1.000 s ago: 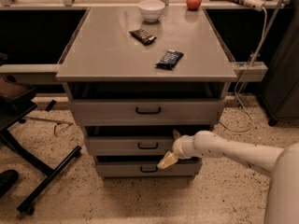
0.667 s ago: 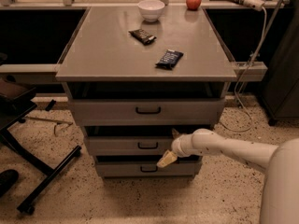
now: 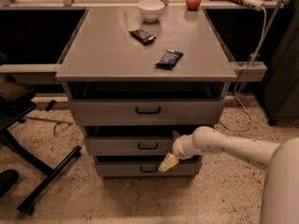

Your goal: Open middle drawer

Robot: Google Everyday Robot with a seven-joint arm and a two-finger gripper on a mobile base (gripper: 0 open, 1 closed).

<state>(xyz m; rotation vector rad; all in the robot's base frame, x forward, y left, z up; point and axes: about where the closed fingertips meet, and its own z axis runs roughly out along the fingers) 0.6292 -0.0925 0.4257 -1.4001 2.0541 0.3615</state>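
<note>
The white robot arm [image 3: 233, 146] is seen reaching in from 4 o'clock, its cream-tipped gripper [image 3: 168, 162] held against the right part of the grey cabinet's lower fronts. The gripper is spread.

The middle drawer [image 3: 121, 146], a grey flat front with a small black loop handle [image 3: 147, 145], is set between the tall top drawer front [image 3: 103, 111] and the narrow bottom drawer front [image 3: 121, 170], with a dark gap shown above it. Its long axis is laid from 9 to 3 o'clock. The handle is found just beside the gripper, at about 10 o'clock from it. The coming pull is judged to run toward 6 o'clock.

Against the frame of a second ago, gripper and drawer are placed almost as they were, and no clear widening of the gap is noted.

Farther back, two dark snack packets [image 3: 168, 59], a white bowl [image 3: 151, 9] and a red apple [image 3: 193, 1] are left on the grey tabletop [image 3: 103, 50].
</note>
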